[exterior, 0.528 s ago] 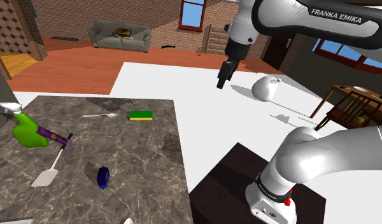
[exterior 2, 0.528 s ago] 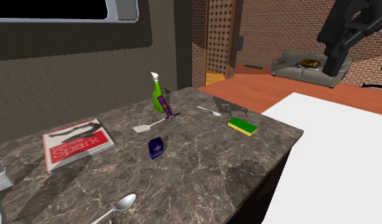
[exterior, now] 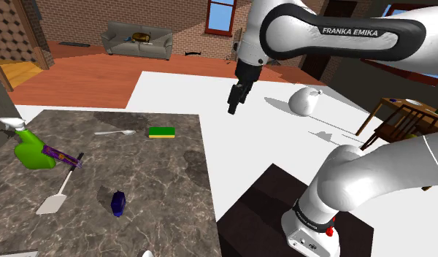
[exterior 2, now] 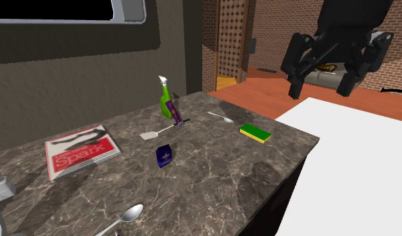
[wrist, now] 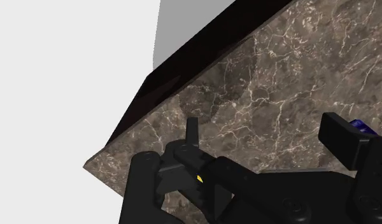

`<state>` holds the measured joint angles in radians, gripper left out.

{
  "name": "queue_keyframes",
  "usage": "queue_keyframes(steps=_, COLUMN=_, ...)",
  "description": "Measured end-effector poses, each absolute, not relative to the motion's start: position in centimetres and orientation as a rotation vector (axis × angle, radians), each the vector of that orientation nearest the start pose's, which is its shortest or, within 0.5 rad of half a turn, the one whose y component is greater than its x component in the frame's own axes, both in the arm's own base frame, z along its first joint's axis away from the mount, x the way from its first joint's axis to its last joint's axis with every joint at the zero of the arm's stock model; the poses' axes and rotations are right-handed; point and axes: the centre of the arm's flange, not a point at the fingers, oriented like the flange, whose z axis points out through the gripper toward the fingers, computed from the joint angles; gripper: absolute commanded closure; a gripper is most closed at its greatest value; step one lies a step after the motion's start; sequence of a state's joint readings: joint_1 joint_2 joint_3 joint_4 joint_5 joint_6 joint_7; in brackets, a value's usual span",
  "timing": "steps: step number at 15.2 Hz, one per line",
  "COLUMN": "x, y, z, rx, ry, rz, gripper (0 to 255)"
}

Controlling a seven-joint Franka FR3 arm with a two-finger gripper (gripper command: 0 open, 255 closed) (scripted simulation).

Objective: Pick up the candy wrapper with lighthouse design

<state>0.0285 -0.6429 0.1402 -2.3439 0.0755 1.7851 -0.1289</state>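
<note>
Open air hangs above the bench (exterior: pixel 159 175). Bare marble rings the blue wrapper (exterior: pixel 117 203); the spatula (exterior: pixel 51 203) lies flat near it, the green spray bottle (exterior: pixel 28 150) stands tallest, farther off.

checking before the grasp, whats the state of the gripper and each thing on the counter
gripper: open, empty, in the air
blue candy wrapper: upright on the counter, untouched
spray bottle: upright
purple packet: tilted against the spray bottle
white spatula: lying flat
sponge: flat, green side up
magazine: closed, cover up
spoon by the sponge: lying flat
spoon at the near edge: lying flat
</note>
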Motion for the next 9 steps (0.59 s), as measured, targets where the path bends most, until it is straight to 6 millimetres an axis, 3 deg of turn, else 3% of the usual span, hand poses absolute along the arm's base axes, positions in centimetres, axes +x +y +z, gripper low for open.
queue_keyframes(steps=9, x=40.9, y=16.1, z=49.7, rx=-3.080, ry=-0.528, rz=-0.093, gripper=0)
